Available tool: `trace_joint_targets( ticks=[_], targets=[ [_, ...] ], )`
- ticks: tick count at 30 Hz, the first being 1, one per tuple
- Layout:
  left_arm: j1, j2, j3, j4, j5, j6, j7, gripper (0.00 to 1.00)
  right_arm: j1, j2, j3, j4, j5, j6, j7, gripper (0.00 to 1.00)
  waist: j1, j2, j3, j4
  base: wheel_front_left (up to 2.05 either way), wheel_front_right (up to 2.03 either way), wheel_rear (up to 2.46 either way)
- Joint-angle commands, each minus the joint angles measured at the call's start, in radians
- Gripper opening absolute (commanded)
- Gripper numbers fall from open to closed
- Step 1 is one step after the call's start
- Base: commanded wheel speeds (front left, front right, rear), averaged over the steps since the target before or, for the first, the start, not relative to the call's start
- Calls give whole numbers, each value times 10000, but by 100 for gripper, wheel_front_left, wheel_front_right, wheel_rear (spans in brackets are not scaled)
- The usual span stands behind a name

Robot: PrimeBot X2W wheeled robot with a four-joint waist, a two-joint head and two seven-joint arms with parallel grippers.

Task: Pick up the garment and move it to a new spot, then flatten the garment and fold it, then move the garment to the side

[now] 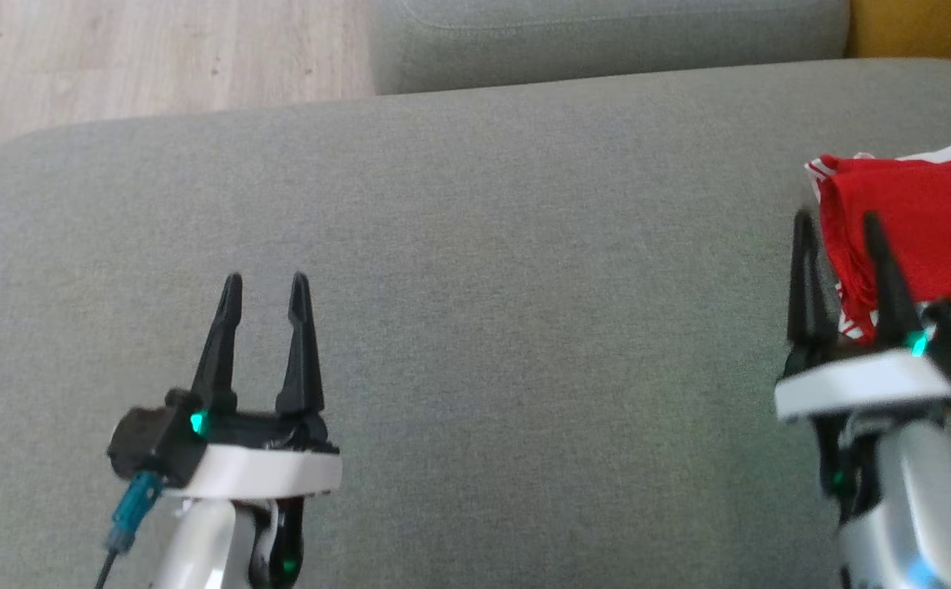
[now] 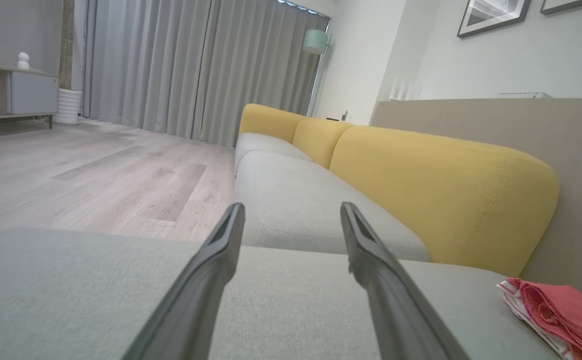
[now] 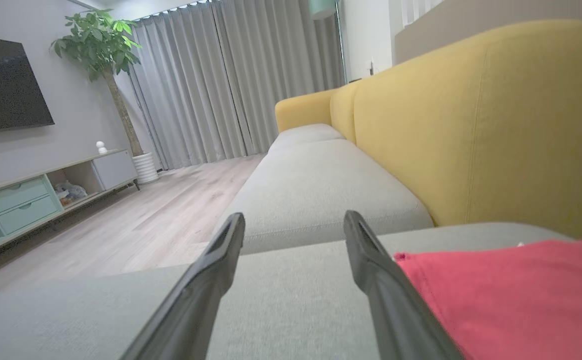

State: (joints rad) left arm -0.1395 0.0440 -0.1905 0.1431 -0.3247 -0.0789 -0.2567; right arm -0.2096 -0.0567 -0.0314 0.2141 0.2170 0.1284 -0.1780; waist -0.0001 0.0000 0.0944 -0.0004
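Note:
The garment [image 1: 925, 225] is red with white edging and lies folded in a neat stack at the far right of the grey sofa cushion [image 1: 475, 286]. It also shows as the garment [image 2: 556, 312] low on the right in the left wrist view and as the garment [image 3: 511, 295] beside the right fingers. My right gripper [image 1: 839, 217] stands open at the garment's left edge, nothing between its fingers. My left gripper [image 1: 265, 278] is open over bare cushion, far left of the garment.
A second grey seat cushion [image 1: 606, 37] lies beyond the one I work on. Yellow backrests [image 3: 471, 125] run along the right side. Wooden floor [image 1: 140, 57] lies past the cushion's far-left edge.

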Motion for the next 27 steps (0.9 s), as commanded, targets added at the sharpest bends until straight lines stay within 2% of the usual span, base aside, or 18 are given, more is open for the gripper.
trace_joint_targets(
  ticks=[1,10,27],
  targets=[
    [-76,62,364,-159,-23,49,-51,100,-29,60,363,-155,181,23,-215,100,1,0,-65,49,0,0,0],
    [183,62,394,339,-110,-20,-51,100,596,63,738,688,473,23,-783,100,1,0,-286,126,0,0,0],
    [343,62,737,256,-750,133,-51,100,612,64,933,742,530,23,-835,100,1,0,-334,9,0,0,0]
  ],
)
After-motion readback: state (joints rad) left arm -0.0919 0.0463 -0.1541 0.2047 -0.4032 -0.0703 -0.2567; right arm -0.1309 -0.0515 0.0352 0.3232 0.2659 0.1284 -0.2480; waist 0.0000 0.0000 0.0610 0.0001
